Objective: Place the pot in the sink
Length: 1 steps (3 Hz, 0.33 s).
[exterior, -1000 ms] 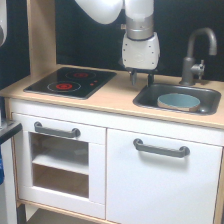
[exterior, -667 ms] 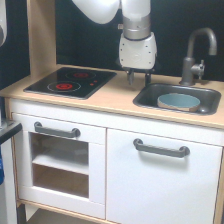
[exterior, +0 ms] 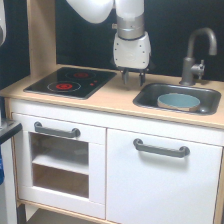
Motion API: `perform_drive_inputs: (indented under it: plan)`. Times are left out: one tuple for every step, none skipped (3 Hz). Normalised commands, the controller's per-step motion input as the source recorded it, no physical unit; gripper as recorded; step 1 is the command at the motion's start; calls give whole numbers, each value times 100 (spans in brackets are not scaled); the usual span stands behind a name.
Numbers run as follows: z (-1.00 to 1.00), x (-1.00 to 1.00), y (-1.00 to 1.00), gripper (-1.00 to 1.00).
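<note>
Near: white cabinet doors under desk (exterior: pixel 115 102). We see pot (exterior: pixel 178 101) upright inside sink (exterior: pixel 150 97), task looks done. Beyond, at pot's 10 o'clock, tool (exterior: pixel 133 79) hangs empty, fingers slightly parted, clear of the sink. Faucet (exterior: pixel 196 55) at 12.

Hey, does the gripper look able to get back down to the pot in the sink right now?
Probably yes: the gripper hangs beside the sink, and nothing covers the pot.
</note>
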Motion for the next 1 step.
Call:
perform_drive_inputs:
  plan:
    - [31,-31,-5,100]
